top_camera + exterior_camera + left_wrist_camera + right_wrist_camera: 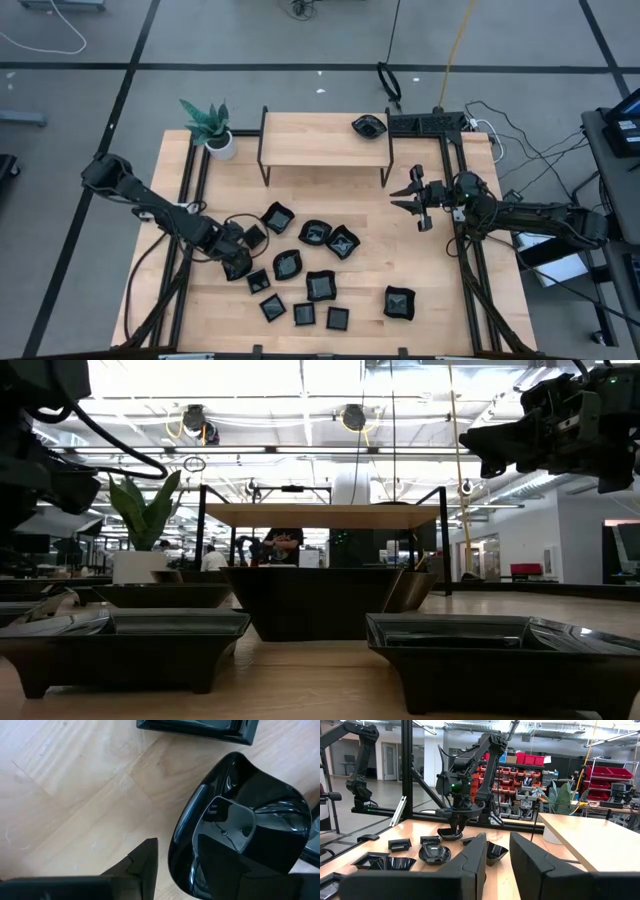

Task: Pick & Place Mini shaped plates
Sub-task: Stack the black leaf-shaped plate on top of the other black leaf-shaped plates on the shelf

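Roughly a dozen mini shaped plates (318, 285) lie scattered over the near half of the wooden table (430, 320), and one more (369, 125) already sits on the raised shelf (320, 140) at the far side, so the job looks early on, with the shelf as the likely drop spot (a guess from that single dish). The left gripper (238, 262) is low over the left edge of the cluster, its fingers part open and set astride a rounded black plate (240, 825); one finger (142, 865) shows just outside the rim, the other is over the inside of the dish, and whether they press the dish yet I cannot tell. This reads as the grasp step. Next the fingers would need to pinch the rim firmly and lift straight up, clear of the neighbouring square dish (200, 727). The right gripper (418, 205) waits raised near the shelf's right end, narrowly open and empty.
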